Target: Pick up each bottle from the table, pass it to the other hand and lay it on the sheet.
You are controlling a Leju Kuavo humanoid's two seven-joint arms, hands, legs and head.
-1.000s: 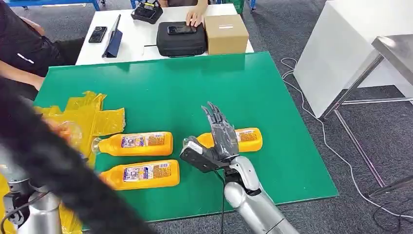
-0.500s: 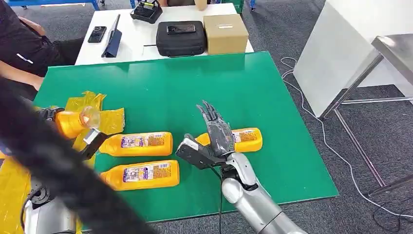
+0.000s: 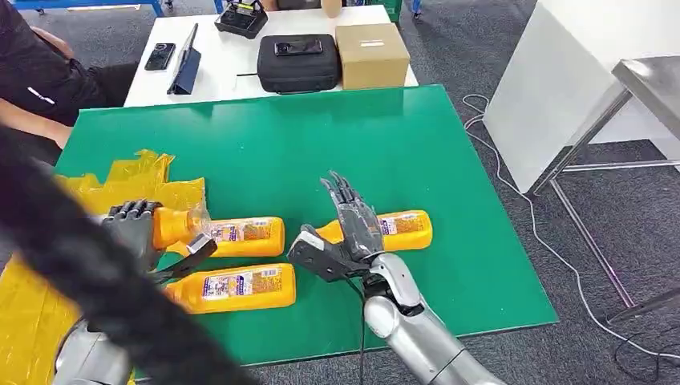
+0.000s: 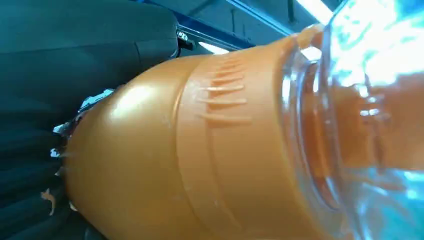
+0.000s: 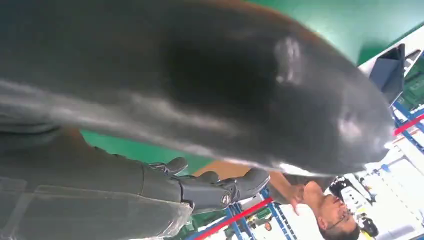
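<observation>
My left hand [image 3: 131, 230] grips an orange bottle [image 3: 170, 225] with a clear cap, held well above the green table [image 3: 321, 144] at its left. The same bottle [image 4: 175, 165] looms close in the left wrist view. Two more orange bottles lie on the table, one [image 3: 244, 233] right beside the held bottle's cap and one [image 3: 232, 287] nearer me. A third bottle [image 3: 405, 228] lies partly behind my right hand [image 3: 349, 233], which is open with fingers stretched out and holds nothing. The crumpled yellow sheet [image 3: 148, 180] covers the table's left edge.
A dark blurred band [image 3: 96, 289] crosses the lower left of the head view. Behind the green table is a white table with a black case [image 3: 298, 62] and a cardboard box [image 3: 371, 54]. A person's dark sleeve [image 3: 32, 72] is at far left.
My left hand has carried the bottle from over the yellow sheet rightwards and lower, toward the middle. My right hand has barely shifted. A person's hand left the black case.
</observation>
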